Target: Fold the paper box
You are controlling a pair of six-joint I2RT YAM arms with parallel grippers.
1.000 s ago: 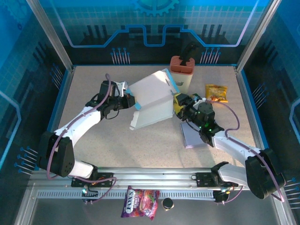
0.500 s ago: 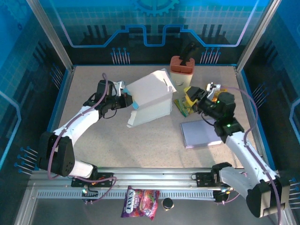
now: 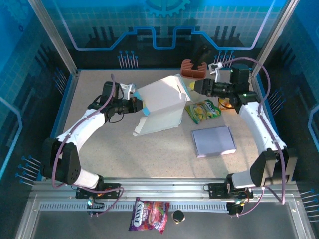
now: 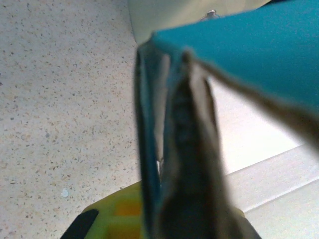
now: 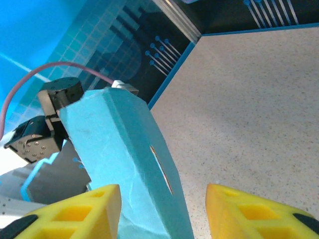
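The paper box (image 3: 160, 105), white inside with teal outer faces, stands half-formed at mid-table, tilted. My left gripper (image 3: 137, 106) is shut on its left edge. In the left wrist view the pinched cardboard edge (image 4: 185, 149) runs up from the yellow fingers (image 4: 117, 215), with a teal panel (image 4: 254, 50) above. My right gripper (image 3: 196, 87) is at the box's upper right corner, open. In the right wrist view its yellow fingers (image 5: 75, 214) straddle a teal flap (image 5: 124, 149) with a gap only on the right, the flap close against the left finger.
An orange holder (image 3: 194, 70) with a black tool stands behind the box. A green-yellow snack bag (image 3: 203, 109) and a flat lilac sheet (image 3: 214, 140) lie to the right. An orange bag (image 3: 227, 102) lies under the right arm. A pink packet (image 3: 149, 215) lies beyond the front rail.
The right arm rose from the box's right side to the box's upper right corner, and its jaws narrowed. The left gripper kept its hold and the box stayed roughly in place.
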